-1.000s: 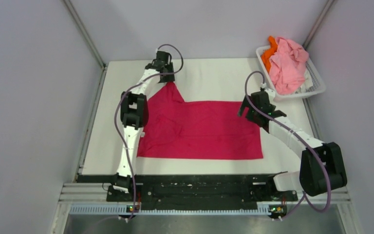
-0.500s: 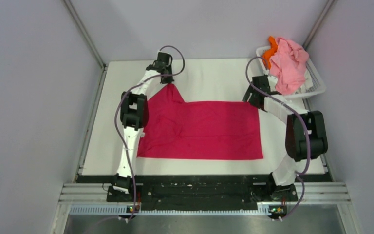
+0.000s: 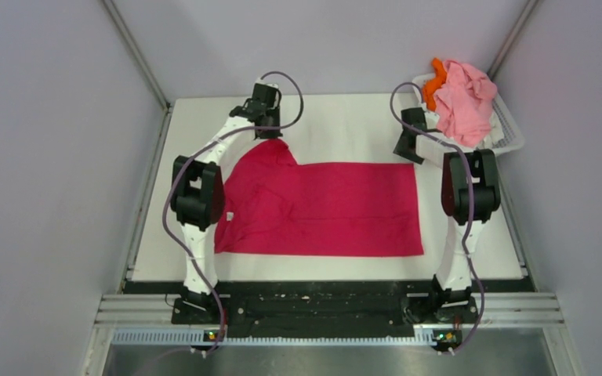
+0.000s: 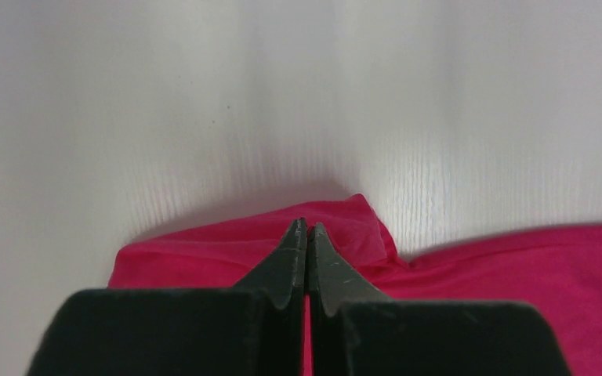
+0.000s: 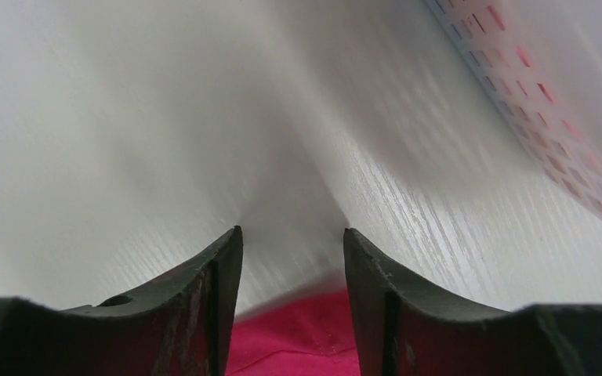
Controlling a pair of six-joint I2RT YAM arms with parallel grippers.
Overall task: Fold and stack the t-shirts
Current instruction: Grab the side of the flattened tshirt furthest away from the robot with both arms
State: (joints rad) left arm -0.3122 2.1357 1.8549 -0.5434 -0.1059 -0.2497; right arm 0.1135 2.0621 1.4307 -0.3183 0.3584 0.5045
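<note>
A magenta-red t-shirt [image 3: 321, 207] lies spread flat in the middle of the table. My left gripper [image 3: 269, 131] is at its far left corner, shut on a pinch of the red cloth. In the left wrist view the fingertips [image 4: 307, 227] meet, with the t-shirt [image 4: 478, 274] bunched around them and red showing in the slit. My right gripper [image 3: 407, 149] hangs over the far right corner. In the right wrist view its jaws [image 5: 292, 231] stand apart, and the t-shirt's hemmed corner [image 5: 298, 337] lies between the fingers near their bases. A light pink t-shirt [image 3: 464, 102] and an orange one [image 3: 436, 80] are heaped in the basket.
The white slatted basket [image 3: 509, 137] stands at the far right corner of the table, close beside my right gripper; its wall [image 5: 549, 117] shows blurred in the right wrist view. Grey walls enclose the table on three sides.
The right arm swung back to the shirt's far right corner and its jaws narrowed. The left gripper shut on the far left corner, and the left elbow moved left.
</note>
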